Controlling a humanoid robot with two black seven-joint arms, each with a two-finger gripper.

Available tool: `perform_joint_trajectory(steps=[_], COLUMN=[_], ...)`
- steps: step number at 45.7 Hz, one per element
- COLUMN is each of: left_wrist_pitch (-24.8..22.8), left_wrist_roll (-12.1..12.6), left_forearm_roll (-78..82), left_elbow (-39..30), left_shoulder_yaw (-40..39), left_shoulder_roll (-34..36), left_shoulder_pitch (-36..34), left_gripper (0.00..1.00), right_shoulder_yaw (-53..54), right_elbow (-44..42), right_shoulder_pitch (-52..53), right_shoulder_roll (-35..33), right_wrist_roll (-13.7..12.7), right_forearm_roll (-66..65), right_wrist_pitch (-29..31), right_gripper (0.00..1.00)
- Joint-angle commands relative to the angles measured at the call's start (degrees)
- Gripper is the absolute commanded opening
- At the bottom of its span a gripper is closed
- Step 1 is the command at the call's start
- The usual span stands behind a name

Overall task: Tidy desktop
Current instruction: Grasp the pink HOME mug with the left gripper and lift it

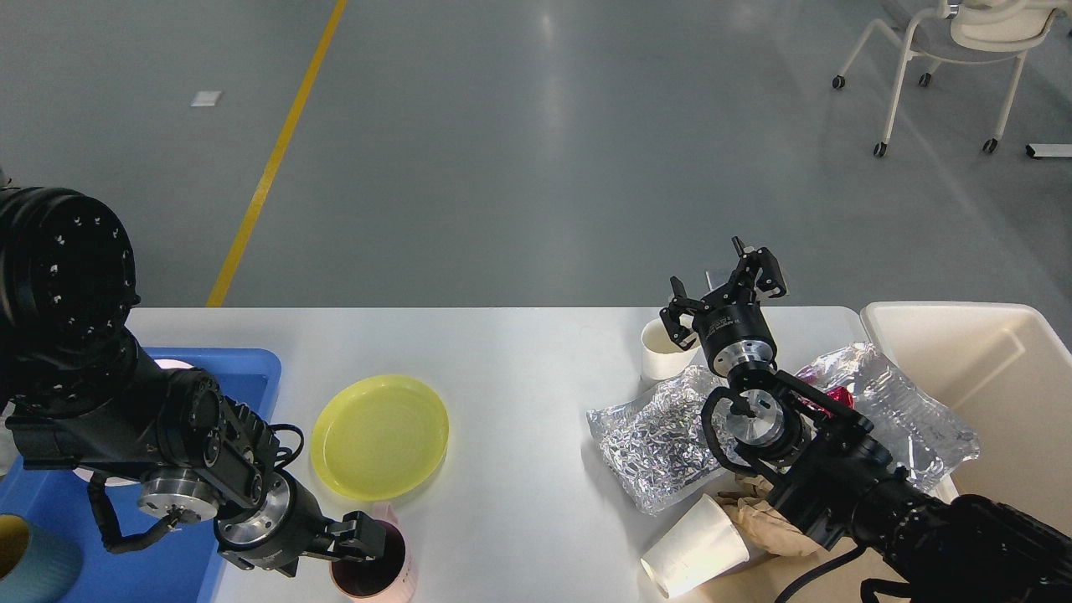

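The white desktop (519, 352) carries a yellow plate (379, 435) and, at its front edge, a pink cup (373, 561) with a dark inside. My left gripper (356, 543) is low at the cup's left rim. One of its fingers (364, 536) reaches over the cup's mouth and the other is hidden, so I cannot tell its state. My right gripper (724, 289) is open and empty, raised just behind an upright white paper cup (664, 350).
A blue tray (247, 373) lies at the left with a teal cup (29, 565) in it. Two shiny bags (657, 440) (896, 402), a tipped paper cup (695, 554) and crumpled brown paper (758, 519) lie at the right. A cream bin (997, 368) stands at the far right.
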Motion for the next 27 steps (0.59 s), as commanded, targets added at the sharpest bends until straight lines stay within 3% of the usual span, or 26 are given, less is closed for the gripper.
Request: perform_joint_trajectory(steps=[1, 11, 20, 27], left_wrist_pitch=[0.27, 0.18, -0.26, 0.00], left_wrist_roll=[0.00, 0.09, 0.09, 0.09], left_forearm_roll=[-0.06, 0.02, -0.06, -0.06], left_elbow=[0.00, 0.00, 0.00, 0.00], left_shoulder_yaw=[-0.63, -0.81, -0.72, -0.72], left_shoulder_roll=[-0.41, -0.50, -0.42, -0.42], left_shoulder_pitch=[1.21, 2.35, 2.44, 2.44], left_gripper=[0.81, 0.49, 0.01, 0.00], right_shoulder_yaw=[0.00, 0.00, 0.00, 0.00], right_elbow=[-0.03, -0.03, -0.03, -0.03], right_shoulder_pitch=[0.00, 0.00, 0.00, 0.00], right_shoulder_roll=[0.00, 0.00, 0.00, 0.00], right_wrist_roll=[0.00, 0.00, 0.00, 0.00], right_forearm_roll=[0.04, 0.04, 0.04, 0.04], right_wrist_pitch=[0.00, 0.00, 0.00, 0.00], right_gripper=[1.00, 1.00, 1.00, 1.00])
